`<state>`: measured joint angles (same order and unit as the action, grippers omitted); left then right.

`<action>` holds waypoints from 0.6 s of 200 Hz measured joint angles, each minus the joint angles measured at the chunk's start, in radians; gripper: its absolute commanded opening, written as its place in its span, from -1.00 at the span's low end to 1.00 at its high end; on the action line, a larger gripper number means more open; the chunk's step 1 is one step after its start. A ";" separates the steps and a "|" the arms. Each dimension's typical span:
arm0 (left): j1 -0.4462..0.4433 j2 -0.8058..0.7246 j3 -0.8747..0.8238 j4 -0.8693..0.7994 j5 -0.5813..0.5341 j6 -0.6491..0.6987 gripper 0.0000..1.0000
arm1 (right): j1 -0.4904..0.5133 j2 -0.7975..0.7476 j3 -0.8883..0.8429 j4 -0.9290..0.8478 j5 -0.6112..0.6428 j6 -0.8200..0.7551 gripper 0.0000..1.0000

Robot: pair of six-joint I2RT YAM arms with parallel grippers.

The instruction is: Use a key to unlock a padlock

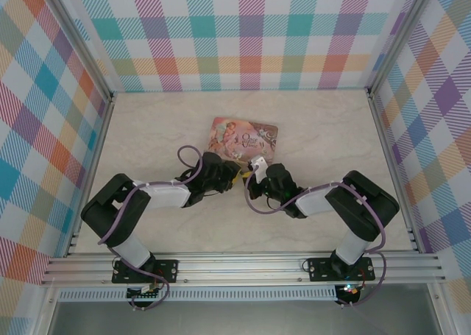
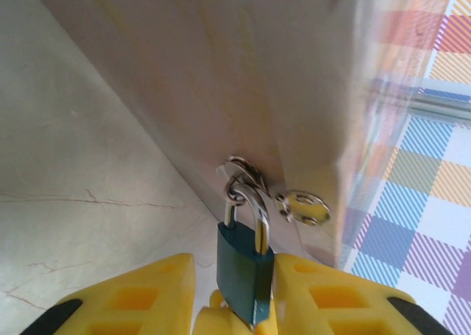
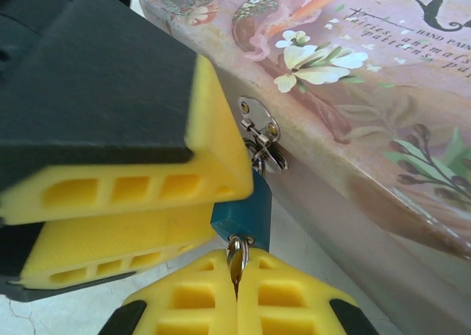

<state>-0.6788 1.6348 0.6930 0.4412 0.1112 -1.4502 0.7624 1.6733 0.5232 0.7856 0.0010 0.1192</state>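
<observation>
Padlock (image 2: pixel 245 272), blue-bodied with a steel shackle, hangs from the hasp (image 2: pixel 243 179) on the front wall of the pink pictured tin (image 3: pixel 353 85), near the middle of the table (image 1: pixel 147 129). From the left, the left gripper (image 2: pixel 234 294) is closing on the body with its yellow foam pads (image 2: pixel 140 298), apparently across the flat faces. I judge that the right place to hold it. The lock looks small, rigid and light, its painted sides are smooth enough to slide in soft foam, and it would swing on the hasp if let loose. At the body's free end the key (image 3: pixel 236 265) sits at or in the keyway; how deep is hidden. It is a thin, stiff sliver of metal, likely to roll between pads when twisted, so a firm hold on its head matters. The right gripper (image 3: pixel 237 298) has its pads pressed together on that key. Room is tight: the tin's wall stands just behind the lock, and the two grippers nearly touch around it, so any turn must come from wrist rotation. Toward the arms' bases the tabletop lies open, and the checked walls (image 1: pixel 250 33) are well apart.
</observation>
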 measured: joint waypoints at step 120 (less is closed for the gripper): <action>0.000 0.031 0.021 0.021 0.011 0.001 -1.00 | 0.018 -0.040 -0.072 -0.014 0.040 -0.102 -0.36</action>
<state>-0.6788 1.6661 0.7139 0.4622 0.1219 -1.4494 0.7807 1.6333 0.4515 0.7719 0.0410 0.0174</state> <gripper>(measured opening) 0.099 0.274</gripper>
